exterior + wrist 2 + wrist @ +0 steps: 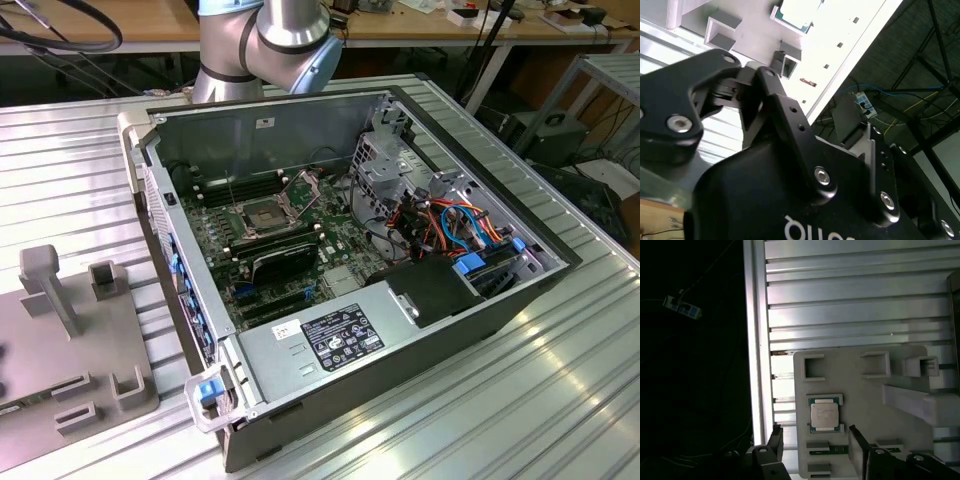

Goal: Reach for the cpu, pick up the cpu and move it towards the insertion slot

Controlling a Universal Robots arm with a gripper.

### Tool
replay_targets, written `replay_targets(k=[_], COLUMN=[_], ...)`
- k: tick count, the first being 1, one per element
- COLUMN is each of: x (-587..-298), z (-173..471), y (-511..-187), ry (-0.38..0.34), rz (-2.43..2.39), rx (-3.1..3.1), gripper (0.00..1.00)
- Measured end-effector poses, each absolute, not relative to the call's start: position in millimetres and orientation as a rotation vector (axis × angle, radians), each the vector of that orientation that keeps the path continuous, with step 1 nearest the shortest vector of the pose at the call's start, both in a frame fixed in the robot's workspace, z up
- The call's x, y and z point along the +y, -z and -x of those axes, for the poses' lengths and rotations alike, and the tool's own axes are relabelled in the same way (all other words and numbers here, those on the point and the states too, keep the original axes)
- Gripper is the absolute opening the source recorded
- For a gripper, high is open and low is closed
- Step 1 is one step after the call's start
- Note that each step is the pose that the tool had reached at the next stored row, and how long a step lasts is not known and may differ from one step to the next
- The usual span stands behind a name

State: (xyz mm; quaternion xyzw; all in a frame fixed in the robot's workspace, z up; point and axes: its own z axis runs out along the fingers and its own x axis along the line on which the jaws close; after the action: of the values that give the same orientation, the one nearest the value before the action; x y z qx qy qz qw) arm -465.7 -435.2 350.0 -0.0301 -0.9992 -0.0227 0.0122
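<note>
Tool (815, 435) open & empty, near but clear of the cpu (824, 414), which lies flat in a recess of the grey holder plate (850, 390) on the worktop (850, 300); prob. light, stiff, thin, fragile, so grip opp. side edges gently.

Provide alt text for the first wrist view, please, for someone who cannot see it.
The cpu lies flat in a holder on a grey fixture plate, with the open gripper close by, its fingers spread and not touching it. The plate sits on a ribbed metal table.
</note>
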Motion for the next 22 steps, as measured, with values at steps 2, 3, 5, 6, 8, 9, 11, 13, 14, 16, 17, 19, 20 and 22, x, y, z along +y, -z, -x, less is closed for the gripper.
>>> replay_targets(k=[2,3,5,6,8,9,11,13,14,16,17,19,20,22], x=[-435,-435,-435,-435,-436,-437,-440,-441,-441,-441,-441,-441,-441,-441], z=[466,466,466,466,466,466,466,466,466,466,466,466,466,466], y=[-350,-349,-348,-346,-342,-341,-337,-334,-332,-329,-328,-326,-325,-324], ry=[0.071,0.071,0.071,0.070,0.068,0.068,0.068,0.068,0.068,0.067,0.066,0.065,0.065,0.064], rz=[0.094,0.090,0.069,0.047,0.007,0.000,-0.018,-0.038,-0.054,-0.098,-0.114,-0.169,-0.202,-0.265], rx=[-3.115,-3.115,-3.115,-3.115,-3.115,-3.114,-3.114,-3.113,-3.113,-3.111,-3.110,-3.107,-3.104,-3.099], gripper=[0.72,0.78,0.78,0.78,0.78,0.78,0.78,0.78,0.78,0.78,0.78,0.78,0.78,0.78])
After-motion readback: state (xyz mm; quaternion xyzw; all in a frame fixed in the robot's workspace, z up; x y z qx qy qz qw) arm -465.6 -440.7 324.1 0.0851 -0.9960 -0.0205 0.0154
